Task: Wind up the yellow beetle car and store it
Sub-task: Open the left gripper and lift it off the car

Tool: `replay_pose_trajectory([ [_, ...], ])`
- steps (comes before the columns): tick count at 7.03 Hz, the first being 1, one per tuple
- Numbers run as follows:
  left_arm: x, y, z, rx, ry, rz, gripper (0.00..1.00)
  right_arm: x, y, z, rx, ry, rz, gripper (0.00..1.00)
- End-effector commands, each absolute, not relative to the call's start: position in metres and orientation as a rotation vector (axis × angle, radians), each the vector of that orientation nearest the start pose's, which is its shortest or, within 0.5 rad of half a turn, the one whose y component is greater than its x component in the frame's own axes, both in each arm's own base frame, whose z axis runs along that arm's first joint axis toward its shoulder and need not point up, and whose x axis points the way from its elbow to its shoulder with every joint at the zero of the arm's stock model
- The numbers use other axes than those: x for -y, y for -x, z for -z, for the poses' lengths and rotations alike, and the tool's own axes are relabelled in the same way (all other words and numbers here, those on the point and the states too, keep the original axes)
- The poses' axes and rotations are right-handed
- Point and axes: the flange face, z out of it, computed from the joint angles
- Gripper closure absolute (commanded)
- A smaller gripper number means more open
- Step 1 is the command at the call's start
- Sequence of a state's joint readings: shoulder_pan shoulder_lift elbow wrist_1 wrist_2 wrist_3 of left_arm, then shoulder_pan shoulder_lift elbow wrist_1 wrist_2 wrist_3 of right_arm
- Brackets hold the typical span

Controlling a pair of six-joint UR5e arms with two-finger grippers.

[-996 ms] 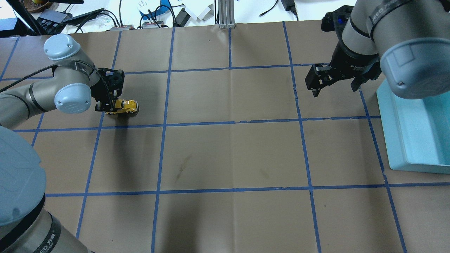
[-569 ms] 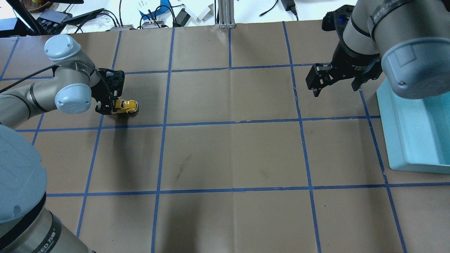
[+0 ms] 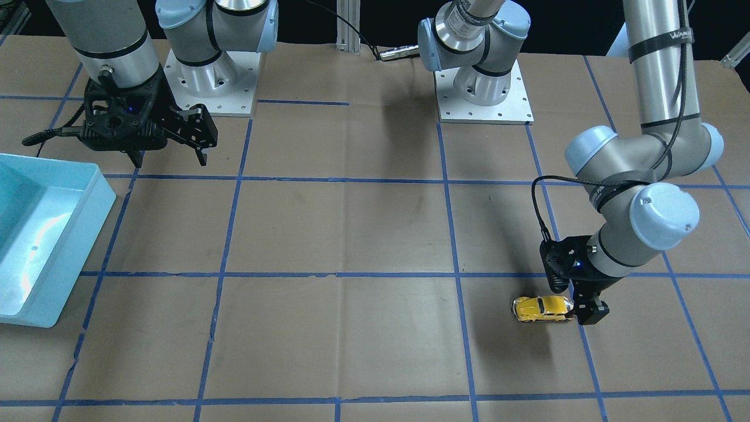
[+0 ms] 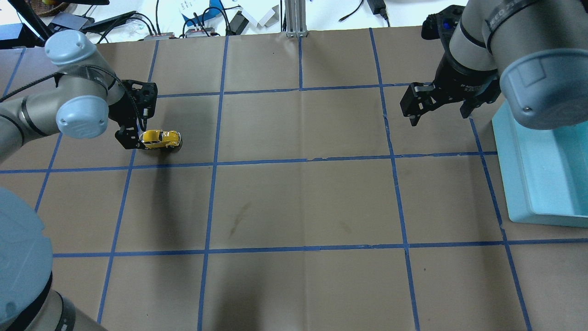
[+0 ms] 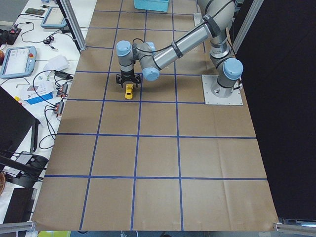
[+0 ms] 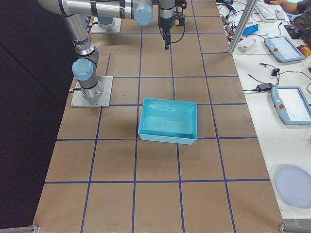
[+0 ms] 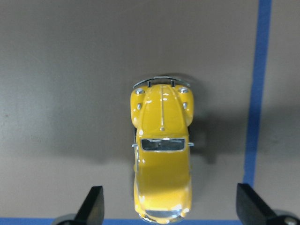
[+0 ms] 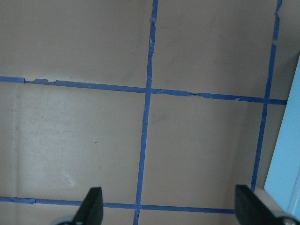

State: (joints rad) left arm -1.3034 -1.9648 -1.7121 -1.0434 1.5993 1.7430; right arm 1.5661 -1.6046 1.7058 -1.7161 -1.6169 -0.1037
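Observation:
The yellow beetle car (image 4: pixel 161 138) stands on its wheels on the brown paper at the table's left. It also shows in the front view as the yellow car (image 3: pixel 543 308). My left gripper (image 4: pixel 132 138) is open just above the car. In the left wrist view its fingertips (image 7: pixel 93 204) stand wide on both sides of the car's rear (image 7: pixel 161 159) without touching it. My right gripper (image 4: pixel 436 117) hangs open above the table at the far right, with nothing between its fingers (image 8: pixel 93 204).
A light blue bin (image 4: pixel 510 151) sits at the table's right edge, beside the right arm. Blue tape lines grid the paper. Cables and devices lie beyond the far edge (image 4: pixel 197 23). The arm bases (image 3: pixel 483 88) are bolted at the robot's side.
The left gripper has opened off the car and risen straight up; the car stays put on the table. The right arm has barely moved.

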Motion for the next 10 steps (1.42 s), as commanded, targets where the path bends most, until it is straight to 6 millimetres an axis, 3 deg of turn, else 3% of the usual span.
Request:
replay_pose_trajectory([
  [1, 0.577, -0.006, -0.347, -2.597, -1.859, -0.106, 0.0, 0.48, -0.127, -0.452, -3.185, 0.155, 0.06, 0.0],
  [2, 0.556, 0.015, -0.388, -2.684, -1.72, -0.113, 0.0, 0.48, -0.126, -0.452, -3.185, 0.155, 0.059, 0.0],
  [4, 0.523, 0.028, -0.436, -2.832, -1.462, -0.139, 0.0, 0.48, -0.126, -0.452, -3.185, 0.155, 0.059, 0.0],
  [7, 0.523, 0.029, -0.44, -2.98, -1.095, -0.136, 0.0, 0.481, -0.125, -0.451, -3.185, 0.155, 0.057, 0.0],
  [8, 0.527, 0.016, -0.439, -2.989, -1.055, -0.122, 0.0, 0.48, -0.125, -0.452, -3.185, 0.155, 0.059, 0.0],
  [10, 0.551, 0.007, -0.406, -2.997, -1.033, -0.144, 0.0, 0.48, -0.125, -0.452, -3.185, 0.155, 0.059, 0.0],
])
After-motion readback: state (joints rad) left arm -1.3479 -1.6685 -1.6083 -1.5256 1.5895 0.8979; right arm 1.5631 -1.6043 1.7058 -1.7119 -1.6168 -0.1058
